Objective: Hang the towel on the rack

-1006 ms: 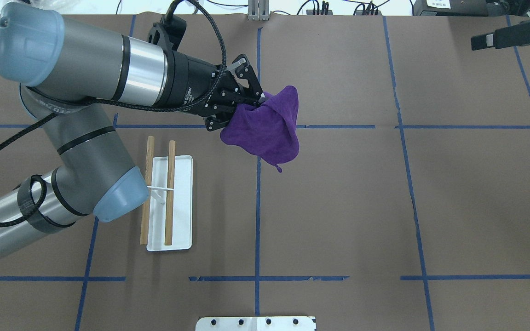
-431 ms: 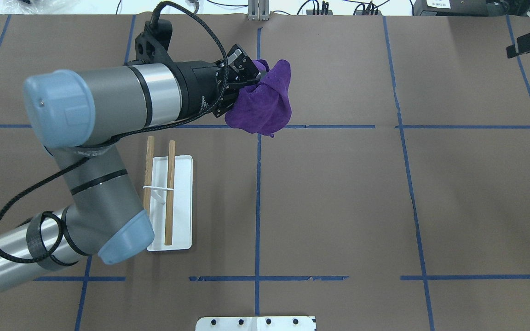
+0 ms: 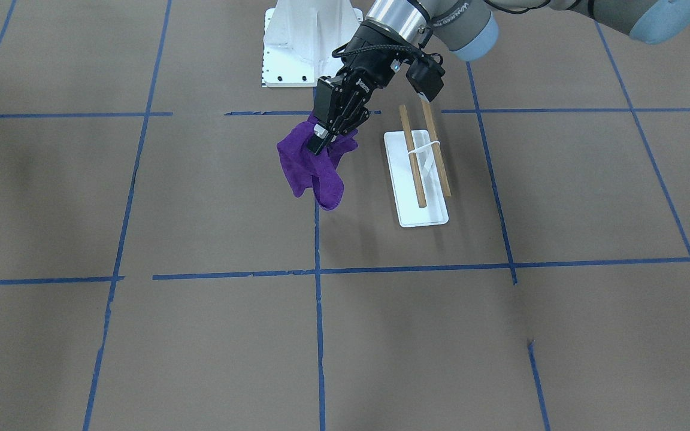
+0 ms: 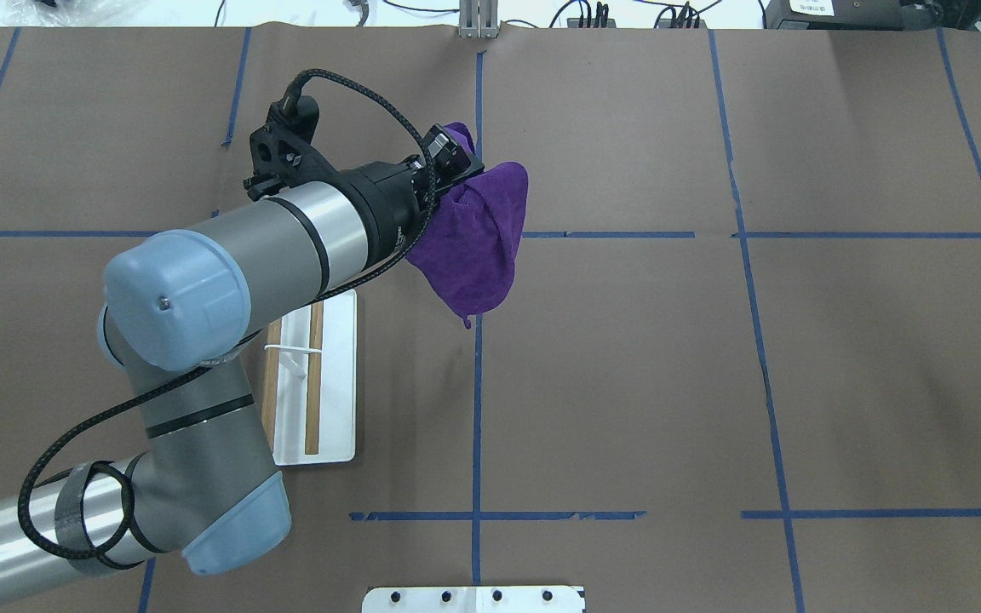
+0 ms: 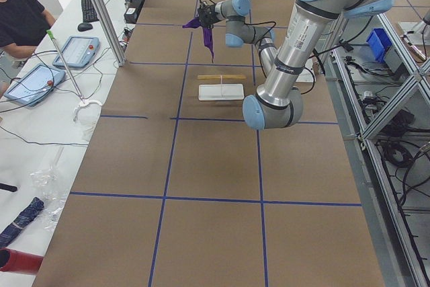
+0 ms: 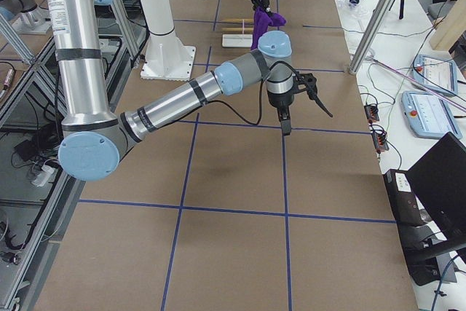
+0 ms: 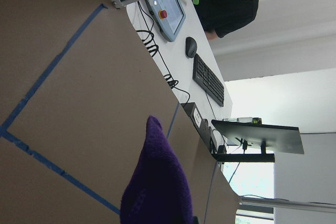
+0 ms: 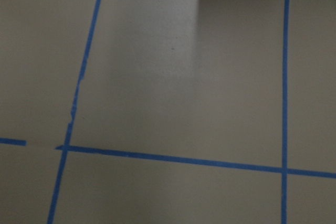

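Note:
My left gripper [image 4: 454,163] is shut on a purple towel [image 4: 473,247], which hangs bunched in the air from the fingers. It also shows in the front view [image 3: 315,173] under the gripper [image 3: 321,139], and in the left wrist view [image 7: 157,187]. The rack [image 4: 329,392], a white tray with two wooden dowels [image 3: 412,161], stands on the table to the robot's left of the towel, apart from it. The left forearm hides part of it from overhead. The right gripper [image 6: 284,118] hangs over bare table far to the right; I cannot tell whether it is open or shut.
The table is covered in brown paper [image 4: 627,383] with blue tape lines. The white robot pedestal [image 3: 309,42] stands at the robot's edge. Operators' tablets [image 5: 74,52] and cables lie on the side bench beyond the table.
The left wrist turned and the elbow swung in over the rack; the towel moved slightly toward the rack. The right gripper withdrew to the overhead view's right edge.

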Controlling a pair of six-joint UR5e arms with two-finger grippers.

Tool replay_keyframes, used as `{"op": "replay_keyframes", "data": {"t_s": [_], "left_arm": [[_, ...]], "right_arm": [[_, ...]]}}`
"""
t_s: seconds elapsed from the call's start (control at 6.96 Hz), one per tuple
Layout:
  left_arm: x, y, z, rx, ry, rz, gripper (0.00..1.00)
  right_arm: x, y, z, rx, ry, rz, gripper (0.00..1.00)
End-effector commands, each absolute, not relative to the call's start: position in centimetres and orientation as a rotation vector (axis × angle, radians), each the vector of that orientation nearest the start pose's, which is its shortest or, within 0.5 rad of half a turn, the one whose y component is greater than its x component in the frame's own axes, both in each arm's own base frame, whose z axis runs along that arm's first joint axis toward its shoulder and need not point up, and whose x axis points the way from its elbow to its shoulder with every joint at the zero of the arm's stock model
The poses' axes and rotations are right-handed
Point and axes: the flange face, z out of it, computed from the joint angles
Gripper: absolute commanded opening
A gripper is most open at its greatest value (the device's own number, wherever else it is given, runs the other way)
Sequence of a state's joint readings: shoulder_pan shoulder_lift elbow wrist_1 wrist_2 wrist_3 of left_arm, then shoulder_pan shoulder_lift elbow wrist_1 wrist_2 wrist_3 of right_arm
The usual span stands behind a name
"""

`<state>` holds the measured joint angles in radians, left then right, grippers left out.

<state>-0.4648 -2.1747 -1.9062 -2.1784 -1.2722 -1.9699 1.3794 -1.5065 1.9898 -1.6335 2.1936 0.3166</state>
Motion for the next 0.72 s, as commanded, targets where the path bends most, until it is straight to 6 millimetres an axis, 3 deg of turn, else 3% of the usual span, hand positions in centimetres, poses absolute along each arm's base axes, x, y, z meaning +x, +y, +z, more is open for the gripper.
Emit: {"op": "replay_keyframes", "data": {"t_s": [0.0,0.29,0.58], "left_arm": [[45.0,-35.7,9.4,0.367,1.446,-0.962,0.00],[47.2,-33.1,10.9,0.326,1.345,-1.106,0.00],[45.2,-31.7,11.1,0.266,1.224,-1.242,0.00]], "right_arm": [[0.1,-47.3,49.1,0.195,-0.665,-0.104,1.00],[0.4,-45.1,52.2,0.146,-0.663,-0.146,1.00],[0.3,-44.2,53.1,0.120,-0.697,-0.148,1.00]]}}
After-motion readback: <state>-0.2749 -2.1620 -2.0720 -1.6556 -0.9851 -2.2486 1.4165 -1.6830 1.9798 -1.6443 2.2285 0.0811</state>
